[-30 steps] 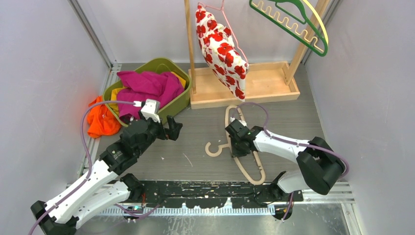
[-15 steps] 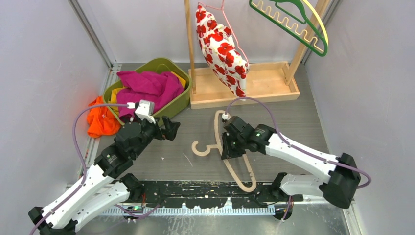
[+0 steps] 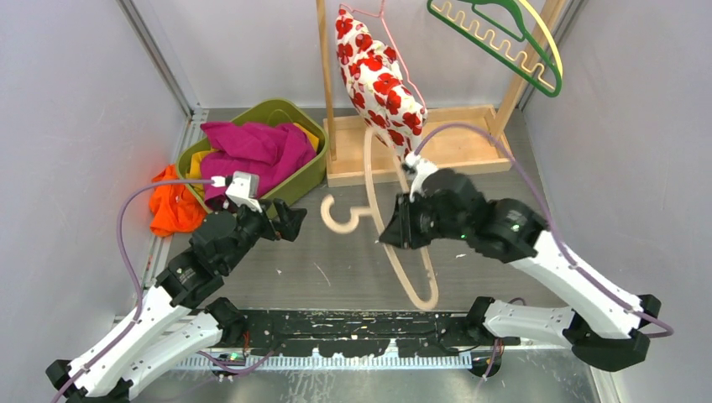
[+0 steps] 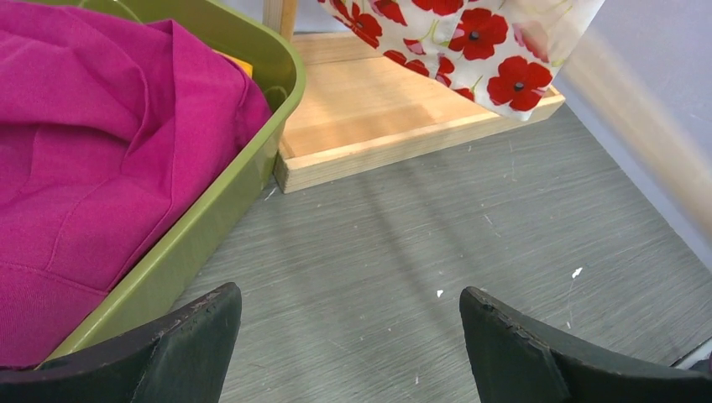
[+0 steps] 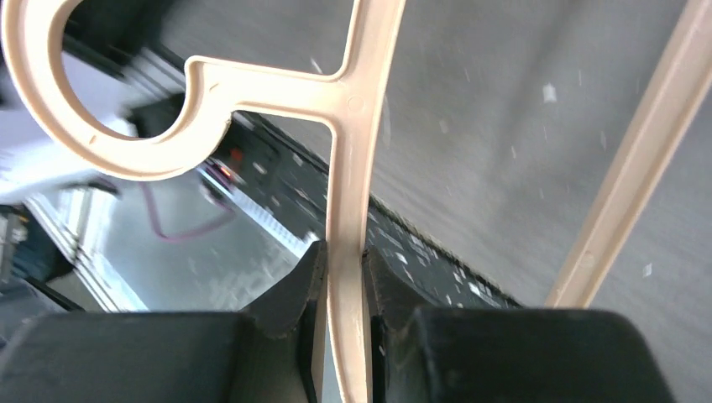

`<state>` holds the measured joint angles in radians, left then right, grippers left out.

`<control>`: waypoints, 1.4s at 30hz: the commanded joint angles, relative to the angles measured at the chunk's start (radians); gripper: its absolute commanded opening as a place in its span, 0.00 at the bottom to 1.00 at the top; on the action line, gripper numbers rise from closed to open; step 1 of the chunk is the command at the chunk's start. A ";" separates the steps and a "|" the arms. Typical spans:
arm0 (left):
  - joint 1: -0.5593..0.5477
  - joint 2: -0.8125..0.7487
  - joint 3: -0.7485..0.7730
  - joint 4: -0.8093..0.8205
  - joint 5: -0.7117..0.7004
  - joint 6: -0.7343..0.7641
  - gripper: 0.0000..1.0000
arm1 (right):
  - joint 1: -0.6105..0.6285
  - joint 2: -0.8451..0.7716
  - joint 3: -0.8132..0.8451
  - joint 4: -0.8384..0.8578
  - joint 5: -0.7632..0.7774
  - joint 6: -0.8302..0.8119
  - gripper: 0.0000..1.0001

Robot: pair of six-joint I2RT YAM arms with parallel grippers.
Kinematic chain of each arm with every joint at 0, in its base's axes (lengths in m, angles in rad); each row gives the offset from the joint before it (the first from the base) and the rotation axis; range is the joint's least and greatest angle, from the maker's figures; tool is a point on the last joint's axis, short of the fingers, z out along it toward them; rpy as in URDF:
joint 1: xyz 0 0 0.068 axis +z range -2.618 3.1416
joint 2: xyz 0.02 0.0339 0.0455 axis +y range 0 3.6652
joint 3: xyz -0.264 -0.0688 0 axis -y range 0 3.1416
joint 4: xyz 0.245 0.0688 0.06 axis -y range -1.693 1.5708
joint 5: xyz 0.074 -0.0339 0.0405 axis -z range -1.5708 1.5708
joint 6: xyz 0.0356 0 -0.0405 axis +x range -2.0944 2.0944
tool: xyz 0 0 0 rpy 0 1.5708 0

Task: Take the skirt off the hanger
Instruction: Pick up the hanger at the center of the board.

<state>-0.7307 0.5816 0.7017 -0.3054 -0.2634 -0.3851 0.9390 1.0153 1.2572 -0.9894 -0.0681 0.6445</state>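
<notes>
A bare beige plastic hanger hangs in the air above the table, hook to the left. My right gripper is shut on one of its arms. In the right wrist view the beige hanger runs between the pads of the right gripper. No cloth is on it. A white garment with red flowers hangs on a pink wire hanger on the rack. Which cloth is the skirt I cannot tell. My left gripper stands open and empty beside the green bin; the left wrist view shows the left gripper over bare table.
The green bin at the left holds magenta cloth. An orange garment lies outside it by the left wall. The wooden rack base stands at the back, with a green hanger on the rack's right post.
My right arm has lifted the beige hanger off the table and carried it up and back toward the rack. The left arm has barely moved, still open.
</notes>
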 commanded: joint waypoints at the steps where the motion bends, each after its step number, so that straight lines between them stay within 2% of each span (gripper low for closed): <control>1: 0.003 -0.012 0.065 0.026 0.019 0.008 1.00 | 0.004 0.038 0.289 -0.025 0.088 -0.107 0.01; 7: 0.002 -0.021 0.077 -0.005 0.038 0.002 0.99 | 0.004 0.124 0.621 -0.062 0.091 -0.158 0.01; 11: 0.003 -0.039 0.074 0.001 0.036 -0.003 0.98 | 0.004 0.145 0.772 -0.092 0.184 -0.195 0.01; 20: 0.003 -0.045 0.088 -0.005 0.047 -0.005 0.98 | 0.002 0.174 0.803 -0.061 0.371 -0.321 0.01; 25: 0.004 0.027 0.143 0.026 0.064 0.025 0.98 | -0.006 0.210 0.783 -0.045 0.328 -0.317 0.01; 30: 0.003 0.133 0.228 0.224 0.203 0.000 1.00 | -0.009 0.183 0.688 0.021 0.309 -0.300 0.01; 34: 0.003 0.217 0.204 0.572 0.331 -0.099 1.00 | -0.009 0.160 0.639 0.073 0.296 -0.299 0.01; 37: -0.004 0.284 0.184 0.815 0.337 -0.182 1.00 | -0.009 0.165 0.633 0.097 0.316 -0.308 0.01; 42: -0.046 0.344 0.180 0.989 0.287 -0.195 0.99 | -0.008 0.159 0.584 0.200 0.350 -0.317 0.01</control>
<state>-0.7479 0.9154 0.8852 0.3653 0.0277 -0.5316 0.9340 1.2095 1.8679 -0.9630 0.2462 0.3515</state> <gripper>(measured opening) 0.998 0.214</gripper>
